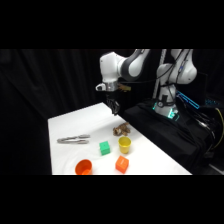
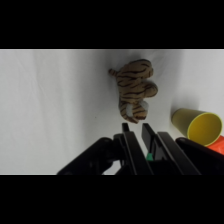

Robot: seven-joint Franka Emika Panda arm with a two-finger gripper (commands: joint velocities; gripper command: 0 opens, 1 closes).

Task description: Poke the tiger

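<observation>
The tiger [image 1: 120,130] is a small tan toy with dark stripes, lying on the white table [image 1: 75,122] near its right edge. In the wrist view the tiger [image 2: 136,95] lies just beyond the fingertips, a little apart from them. My gripper [image 1: 115,107] hangs above the table, slightly behind and above the tiger. Seen from the wrist, the gripper [image 2: 136,131] has its two black fingers apart, open and holding nothing.
A yellow cup [image 1: 124,145] stands just in front of the tiger, and shows lying at the right in the wrist view [image 2: 199,126]. A green block [image 1: 104,147], an orange block [image 1: 122,164], an orange bowl [image 1: 83,167] and metal tongs [image 1: 73,139] lie nearer the front.
</observation>
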